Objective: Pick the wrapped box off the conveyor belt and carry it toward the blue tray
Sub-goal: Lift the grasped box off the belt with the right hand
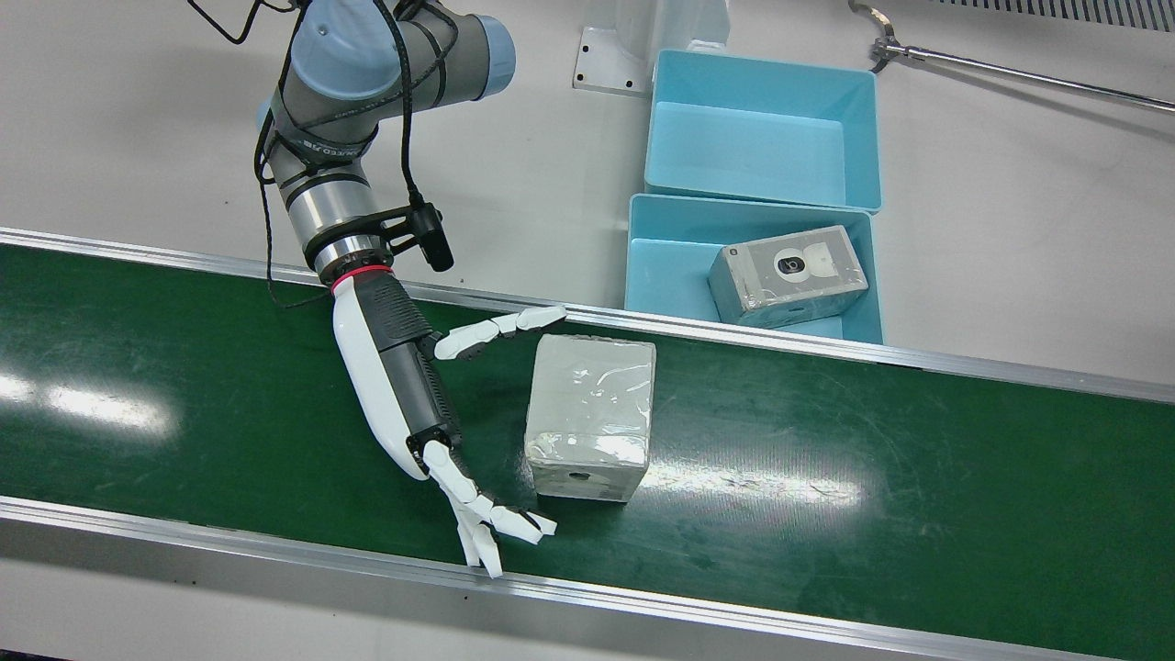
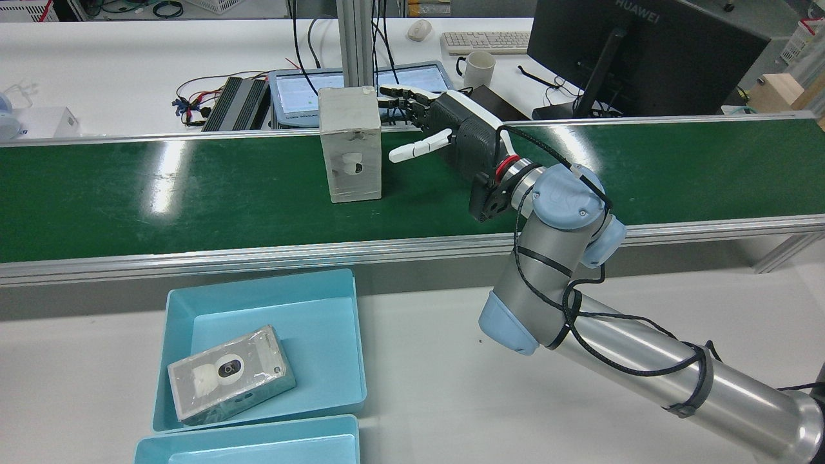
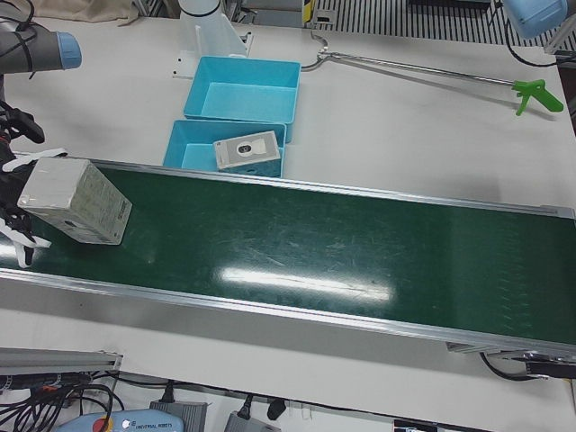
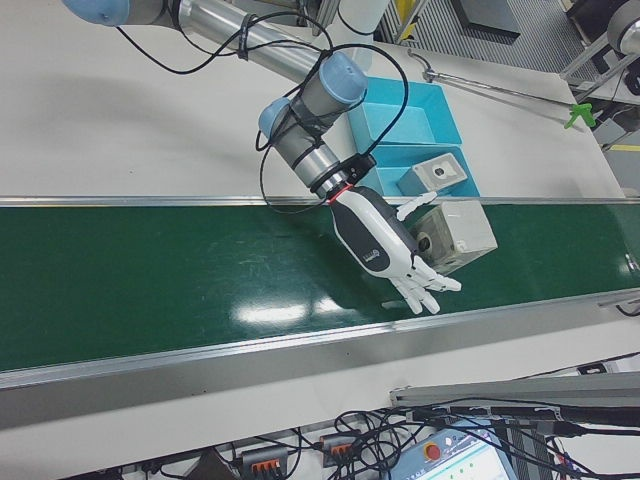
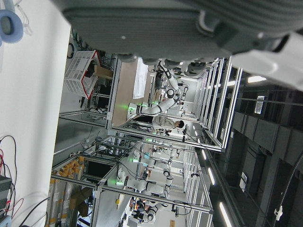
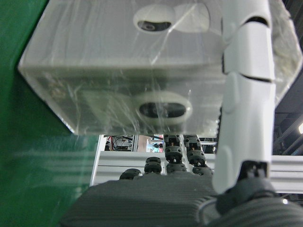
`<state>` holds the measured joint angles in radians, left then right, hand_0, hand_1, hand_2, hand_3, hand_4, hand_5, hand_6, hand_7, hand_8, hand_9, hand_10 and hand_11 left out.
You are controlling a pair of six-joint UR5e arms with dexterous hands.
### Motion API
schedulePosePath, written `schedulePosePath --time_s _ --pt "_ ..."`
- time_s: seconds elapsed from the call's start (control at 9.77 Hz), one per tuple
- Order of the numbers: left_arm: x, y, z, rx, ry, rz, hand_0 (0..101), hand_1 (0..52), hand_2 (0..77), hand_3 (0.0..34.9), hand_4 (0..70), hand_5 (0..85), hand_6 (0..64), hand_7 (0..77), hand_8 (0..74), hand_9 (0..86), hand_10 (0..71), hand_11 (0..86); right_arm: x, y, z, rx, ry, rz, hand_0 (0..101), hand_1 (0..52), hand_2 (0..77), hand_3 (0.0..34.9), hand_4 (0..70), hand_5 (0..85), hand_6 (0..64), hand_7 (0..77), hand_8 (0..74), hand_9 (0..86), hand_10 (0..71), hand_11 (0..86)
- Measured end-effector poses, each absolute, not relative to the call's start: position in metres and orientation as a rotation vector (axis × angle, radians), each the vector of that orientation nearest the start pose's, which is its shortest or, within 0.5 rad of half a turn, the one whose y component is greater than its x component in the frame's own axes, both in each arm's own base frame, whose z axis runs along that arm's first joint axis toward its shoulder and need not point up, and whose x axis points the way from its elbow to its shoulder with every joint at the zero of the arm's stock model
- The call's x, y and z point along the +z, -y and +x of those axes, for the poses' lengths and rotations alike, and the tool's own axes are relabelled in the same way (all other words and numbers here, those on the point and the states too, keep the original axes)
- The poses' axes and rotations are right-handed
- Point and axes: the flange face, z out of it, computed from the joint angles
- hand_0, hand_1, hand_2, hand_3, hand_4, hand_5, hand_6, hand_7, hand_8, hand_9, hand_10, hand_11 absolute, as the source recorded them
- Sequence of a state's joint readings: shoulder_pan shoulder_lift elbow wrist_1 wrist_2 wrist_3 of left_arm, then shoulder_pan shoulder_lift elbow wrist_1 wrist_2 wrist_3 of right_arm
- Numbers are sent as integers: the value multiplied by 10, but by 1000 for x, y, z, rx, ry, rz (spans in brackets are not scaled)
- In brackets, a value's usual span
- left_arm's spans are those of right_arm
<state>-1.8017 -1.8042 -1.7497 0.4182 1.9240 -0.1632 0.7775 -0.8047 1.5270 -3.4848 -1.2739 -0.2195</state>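
Green conveyor belt | wrapped box upright mid-belt, near blue tray | my right hand splayed beside box, holding nothing | risk: slick wrap, tall box tips if fingers push unevenly

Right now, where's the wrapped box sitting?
In the front view, the wrapped box stands on the green conveyor belt, between the open right hand's spread fingers, untouched.

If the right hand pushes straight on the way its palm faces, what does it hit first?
Most likely the wrapped box standing on the conveyor belt: the right hand is open beside it, palm toward its side, fingers either side. The gap looks small; depth unclear.
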Motion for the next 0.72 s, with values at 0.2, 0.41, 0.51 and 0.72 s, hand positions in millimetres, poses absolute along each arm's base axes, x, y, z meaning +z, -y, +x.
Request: schedulePosePath --time_s 0.2,0.41,0.51,0.72 --pt "519 513 -222 -2249 -2214 -321 0 0 11 0 0 11 5 5 5 0 0 5 259 611 -416 -1913 -2839 542 475 131 98 0 109 136 65 202 38 44 0 11" --pt "519 513 -222 -2249 -2214 -321 0 0 11 0 0 11 5 5 5 5 0 5 248 605 -430 -1902 -2847 538 556 256 196 0 207 240 153 316 71 98 0 11" --pt "519 513 -222 -2249 -2214 -321 0 0 11 0 0 11 5 5 5 5 0 5 246 605 -432 -1901 -2842 527 556 256 196 0 207 240 153 316 142 175 49 11" --pt "519 513 -222 -2249 -2214 -321 0 0 11 0 0 11 5 5 5 0 0 5 247 605 -432 -1904 -2827 506 548 125 284 0 267 300 240 387 305 338 131 11"
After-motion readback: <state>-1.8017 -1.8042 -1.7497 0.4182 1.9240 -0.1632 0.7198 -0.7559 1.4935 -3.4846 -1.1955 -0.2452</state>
